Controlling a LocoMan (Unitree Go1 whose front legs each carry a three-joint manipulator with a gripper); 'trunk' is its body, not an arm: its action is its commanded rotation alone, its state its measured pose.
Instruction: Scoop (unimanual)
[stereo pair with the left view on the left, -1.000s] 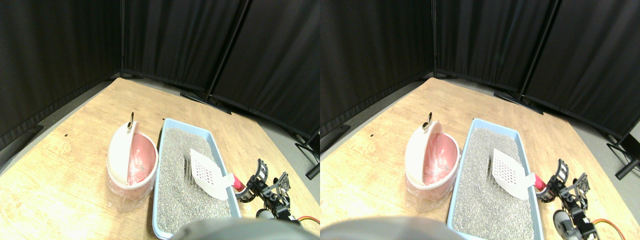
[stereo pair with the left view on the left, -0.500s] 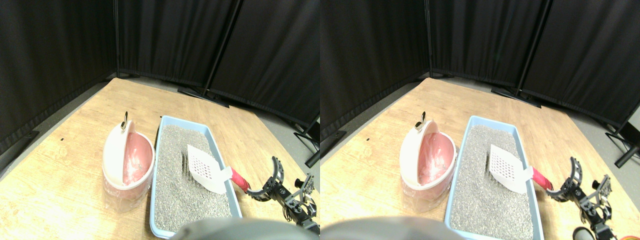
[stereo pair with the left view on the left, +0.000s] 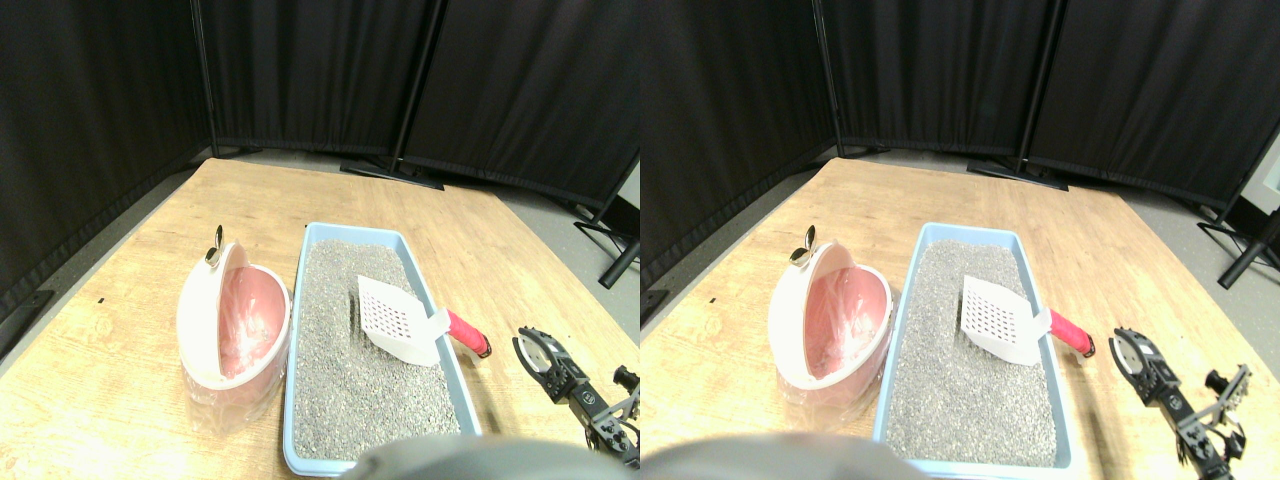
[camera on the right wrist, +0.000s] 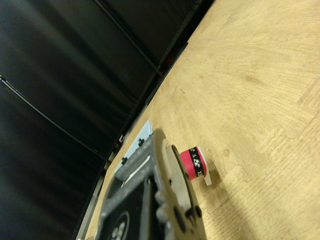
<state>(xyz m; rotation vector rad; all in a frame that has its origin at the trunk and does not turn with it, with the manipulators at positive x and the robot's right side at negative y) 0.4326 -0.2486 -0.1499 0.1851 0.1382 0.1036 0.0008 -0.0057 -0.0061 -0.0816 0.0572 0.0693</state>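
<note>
A white slotted scoop (stereo pair with the left view on the left: 392, 318) lies on the grey litter (stereo pair with the left view on the left: 350, 385) in a light blue tray (stereo pair with the left view on the left: 352, 229). Its red wrapped handle (stereo pair with the left view on the left: 466, 333) sticks out over the tray's right rim. My right gripper (stereo pair with the left view on the left: 580, 360) hangs to the right of the handle end, apart from it, open with nothing between the jaws. In the wrist view the red handle end (camera on the right wrist: 193, 163) shows just past the dark jaw frame, with a corner of the blue tray (camera on the right wrist: 142, 137) behind it.
A pink bin (stereo pair with the left view on the left: 250, 335) with a white swing lid (stereo pair with the left view on the left: 198, 312) stands against the tray's left side on the wooden table (stereo pair with the left view on the left: 520, 250). Black curtain panels (stereo pair with the left view on the left: 300, 70) on stands close off the back and left.
The whole picture has shifted, so the camera moved. My gripper, which was right beside the red handle, now sits farther right and lower, apart from it. The scoop lies as before.
</note>
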